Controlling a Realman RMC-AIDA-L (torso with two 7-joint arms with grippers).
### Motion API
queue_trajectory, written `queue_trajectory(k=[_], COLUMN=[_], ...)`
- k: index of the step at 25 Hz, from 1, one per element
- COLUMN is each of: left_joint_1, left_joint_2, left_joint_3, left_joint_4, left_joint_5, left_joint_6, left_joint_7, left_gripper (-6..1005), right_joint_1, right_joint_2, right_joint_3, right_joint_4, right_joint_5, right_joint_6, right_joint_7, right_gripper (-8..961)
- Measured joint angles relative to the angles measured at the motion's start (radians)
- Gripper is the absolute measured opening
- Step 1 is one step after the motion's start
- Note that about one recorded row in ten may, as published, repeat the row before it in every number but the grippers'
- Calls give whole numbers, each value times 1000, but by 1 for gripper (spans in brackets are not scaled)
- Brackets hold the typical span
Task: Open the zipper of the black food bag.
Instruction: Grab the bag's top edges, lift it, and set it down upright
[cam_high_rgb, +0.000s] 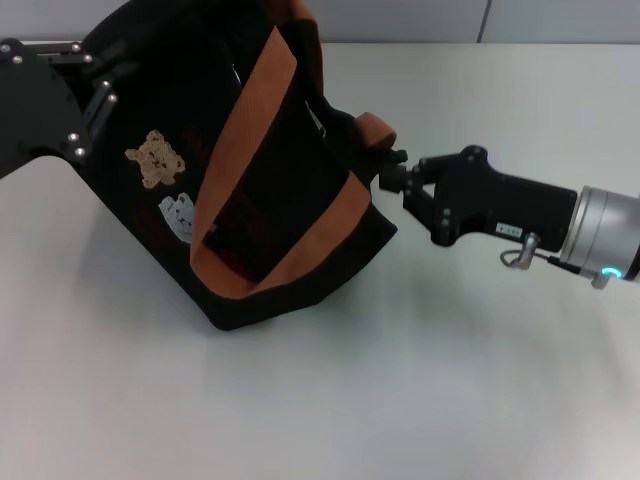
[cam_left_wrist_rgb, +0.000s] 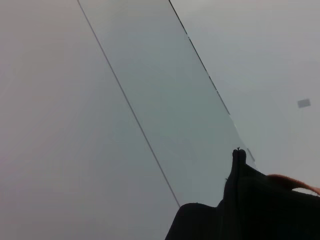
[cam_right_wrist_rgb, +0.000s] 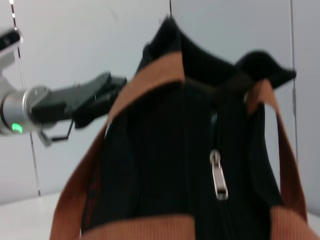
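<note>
You have the boxy black fabric food bag (cam_high_rgb: 270, 210) with orange-brown webbing handles tilted on the white table (cam_high_rgb: 450, 380), filling the upper left of the head frame. Your right gripper (cam_high_rgb: 392, 170), entering from the right edge, is pinched closed at the bag's right side at centre frame. Your left gripper (cam_high_rgb: 85, 110) presses the bag's upper left corner; it is nearly closed. In the right wrist frame, the zipper (cam_right_wrist_rgb: 218, 150) runs down the centre, silver pull hanging
</note>
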Motion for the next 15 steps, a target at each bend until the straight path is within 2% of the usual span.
queue_trajectory(k=[4,6,9,15], left_joint_1=[-4,-9,-12,-16], left_joint_2=[-3,-3,-3,-6], left_joint_3=[-1,-2,1,3], left_joint_4=[-27,-45,-52,-62], left_joint_5=[-1,-2,-4,-4], left_joint_6=[3,4,4,8], left_joint_7=[11,23,30,30], left_gripper=[64,64,65,65], right_joint_1=[1,-8,-9,28], right_joint_2=[3,7,8,9], right_joint_3=[0,0,-1,-19], right_joint_4=[4,62,112,176], right_joint_5=[88,200,255,268], right_joint_6=[-30,-30,-28,-6], right_joint_7=[-15,-154,-254,-356], right_gripper=[64,91,130,157])
